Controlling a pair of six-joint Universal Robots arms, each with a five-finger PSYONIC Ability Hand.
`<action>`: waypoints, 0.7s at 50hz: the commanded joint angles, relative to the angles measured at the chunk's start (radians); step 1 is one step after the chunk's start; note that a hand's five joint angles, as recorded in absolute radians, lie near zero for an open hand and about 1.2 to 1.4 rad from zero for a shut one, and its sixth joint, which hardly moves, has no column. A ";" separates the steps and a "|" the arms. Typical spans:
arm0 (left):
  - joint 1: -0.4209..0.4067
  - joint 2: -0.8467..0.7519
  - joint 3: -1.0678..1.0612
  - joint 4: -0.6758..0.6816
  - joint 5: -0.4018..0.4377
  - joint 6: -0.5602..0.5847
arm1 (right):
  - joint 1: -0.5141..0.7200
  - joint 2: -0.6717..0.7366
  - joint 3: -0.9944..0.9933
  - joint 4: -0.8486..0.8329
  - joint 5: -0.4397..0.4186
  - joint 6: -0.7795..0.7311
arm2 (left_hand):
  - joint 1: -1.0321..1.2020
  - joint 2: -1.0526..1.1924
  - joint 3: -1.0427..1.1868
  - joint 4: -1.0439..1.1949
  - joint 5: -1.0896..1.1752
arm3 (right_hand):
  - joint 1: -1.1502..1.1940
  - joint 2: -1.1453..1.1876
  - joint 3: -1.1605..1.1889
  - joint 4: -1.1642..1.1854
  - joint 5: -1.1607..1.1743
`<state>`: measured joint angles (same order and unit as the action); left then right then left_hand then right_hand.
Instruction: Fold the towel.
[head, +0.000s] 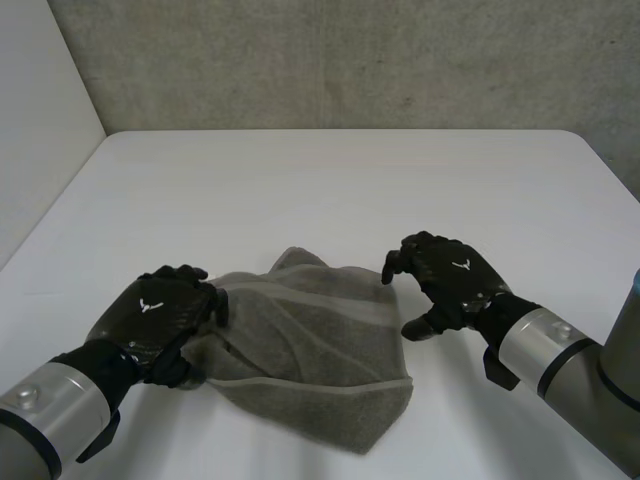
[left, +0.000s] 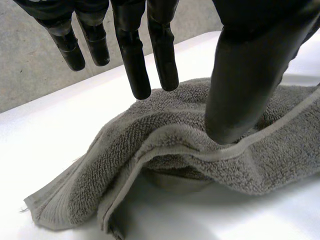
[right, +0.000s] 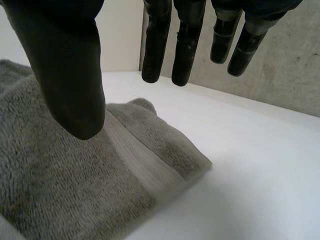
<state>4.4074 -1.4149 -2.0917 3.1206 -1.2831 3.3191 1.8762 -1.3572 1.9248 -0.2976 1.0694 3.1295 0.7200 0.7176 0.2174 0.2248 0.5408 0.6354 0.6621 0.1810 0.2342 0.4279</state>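
Left wrist view: thumb of left robot hand (left: 250, 75) touches towel (left: 100, 167) hem.

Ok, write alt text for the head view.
A rumpled grey towel lies on a white table. The left robot hand is at its left edge and the right robot hand at its right edge, both open.

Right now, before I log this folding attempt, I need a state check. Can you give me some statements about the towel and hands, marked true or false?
1. The towel is grey and lies on the white table. True.
2. The right hand grips a towel corner. False: it is open, holding nothing, at the towel's edge.
3. The left hand is at the towel's edge on the robot's left. True.
4. The towel lies spread flat. False: it is bunched and doubled over.
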 joint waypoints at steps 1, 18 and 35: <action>0.009 -0.007 -0.018 0.000 0.001 0.056 | -0.034 -0.002 0.013 0.005 -0.034 -0.014 | -0.321 -0.318 -0.043 -0.050 -0.316 | -0.040 -0.066 -0.007 -0.060 -0.007; 0.015 -0.084 -0.018 0.004 0.001 0.080 | -0.037 -0.013 0.014 0.005 -0.060 -0.015 | -0.363 -0.360 -0.043 -0.050 -0.358 | -0.037 -0.063 -0.007 -0.060 -0.004; 0.014 -0.157 0.021 0.104 -0.073 0.089 | -0.035 -0.005 0.016 0.003 -0.065 -0.015 | 0.321 0.323 -0.043 -0.050 0.325 | -0.037 -0.063 -0.007 -0.060 -0.004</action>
<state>4.4223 -1.5705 -2.0919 3.1863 -1.3230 3.4123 1.8393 -1.3660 1.9399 -0.2942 1.0054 3.1149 0.9107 0.9127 0.2174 0.2248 0.7396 0.6353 0.6621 0.1811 0.2342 0.4279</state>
